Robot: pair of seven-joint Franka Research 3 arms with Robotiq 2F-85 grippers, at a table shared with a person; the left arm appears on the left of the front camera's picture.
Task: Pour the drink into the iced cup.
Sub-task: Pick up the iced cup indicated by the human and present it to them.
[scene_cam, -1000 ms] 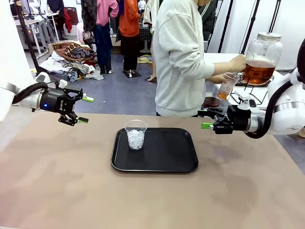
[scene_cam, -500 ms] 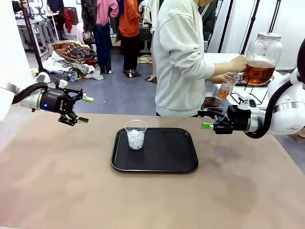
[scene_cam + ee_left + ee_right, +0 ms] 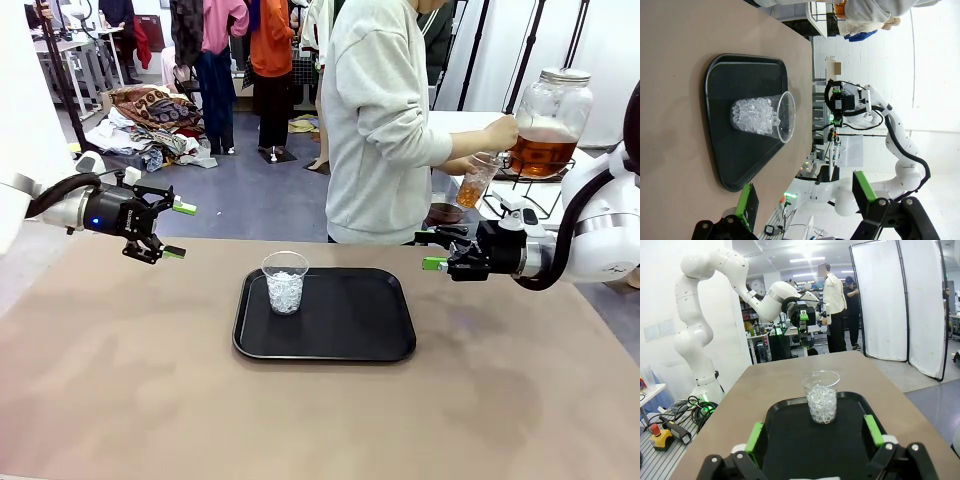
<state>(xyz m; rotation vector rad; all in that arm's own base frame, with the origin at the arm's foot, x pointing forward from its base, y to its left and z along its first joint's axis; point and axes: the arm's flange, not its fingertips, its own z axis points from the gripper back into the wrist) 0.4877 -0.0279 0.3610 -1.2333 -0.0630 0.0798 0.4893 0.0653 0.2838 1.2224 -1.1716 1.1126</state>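
A clear plastic cup of ice (image 3: 285, 283) stands upright at the left end of a black tray (image 3: 340, 330) in mid-table. My left gripper (image 3: 178, 230) hovers open to the cup's left, above the table, holding nothing. My right gripper (image 3: 432, 250) hovers open off the tray's right end, also holding nothing. Behind the table a person holds a small clear cup (image 3: 476, 181) at the tap of a large glass jar (image 3: 548, 125) of amber drink. The iced cup (image 3: 762, 117) lies ahead of the left gripper (image 3: 804, 197). The same cup (image 3: 821, 397) lies ahead of the right gripper (image 3: 814, 434).
The person (image 3: 380, 120) stands at the far edge, turned toward the jar on a wire stand at the back right. A small dark-filled bowl (image 3: 443, 213) sits near it. Brown table surface (image 3: 320, 420) spreads around the tray (image 3: 790, 440).
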